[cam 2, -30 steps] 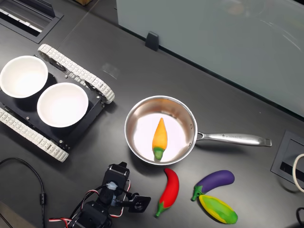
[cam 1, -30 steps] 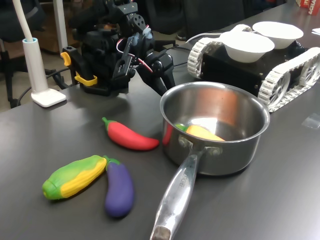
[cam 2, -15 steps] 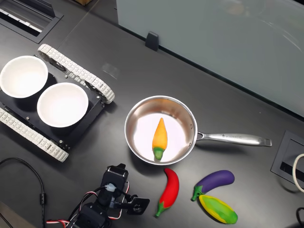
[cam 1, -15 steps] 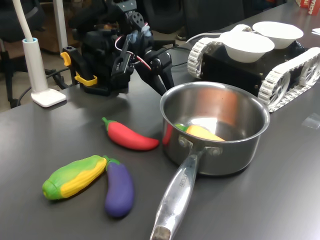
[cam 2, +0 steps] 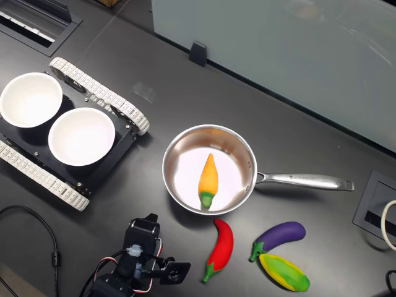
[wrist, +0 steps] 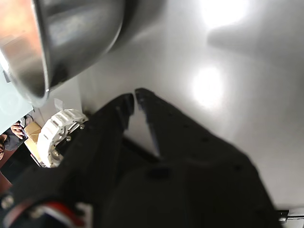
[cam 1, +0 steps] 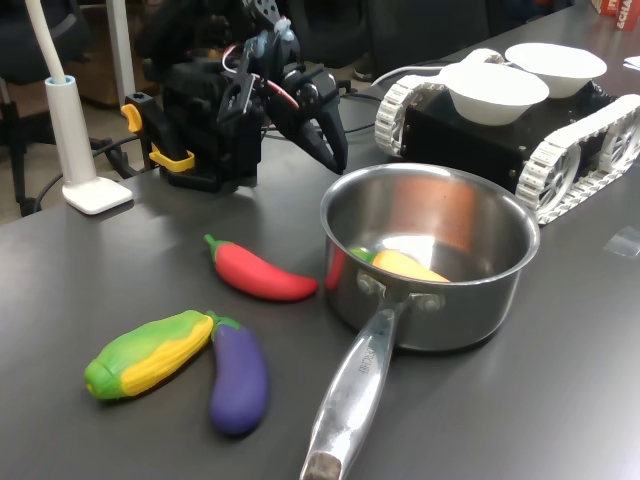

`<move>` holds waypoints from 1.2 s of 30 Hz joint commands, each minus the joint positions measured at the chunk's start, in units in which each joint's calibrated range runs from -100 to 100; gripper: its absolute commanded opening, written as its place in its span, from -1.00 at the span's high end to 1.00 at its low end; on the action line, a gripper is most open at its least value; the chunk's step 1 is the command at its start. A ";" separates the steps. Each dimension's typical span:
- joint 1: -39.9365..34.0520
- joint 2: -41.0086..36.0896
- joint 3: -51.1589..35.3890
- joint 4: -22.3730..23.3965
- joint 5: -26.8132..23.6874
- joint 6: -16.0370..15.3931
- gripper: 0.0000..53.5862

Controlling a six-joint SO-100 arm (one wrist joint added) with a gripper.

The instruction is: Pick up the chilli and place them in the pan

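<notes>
Raised off the table, jaws nearly closed, arm [cam 1: 250, 90] behind the pan [cam 1: 470, 290], chilli [cam 1: 258, 272] untouched.

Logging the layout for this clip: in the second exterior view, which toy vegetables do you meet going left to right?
Yellow pepper in the pan → chilli → eggplant. The corn lies just below the eggplant and spans the same stretch, so I leave it unordered.

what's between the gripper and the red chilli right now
Nothing: in both exterior views only bare dark table separates the gripper from the chilli. The pan stands off to the side.
</notes>
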 commanded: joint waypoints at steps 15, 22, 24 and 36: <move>2.55 2.20 -12.69 2.70 1.56 0.73 1.00; 4.04 6.17 -19.33 4.24 1.71 0.73 1.00; 4.61 7.27 -20.87 4.58 1.86 0.73 1.00; 6.56 16.29 -33.23 6.54 1.66 0.56 1.00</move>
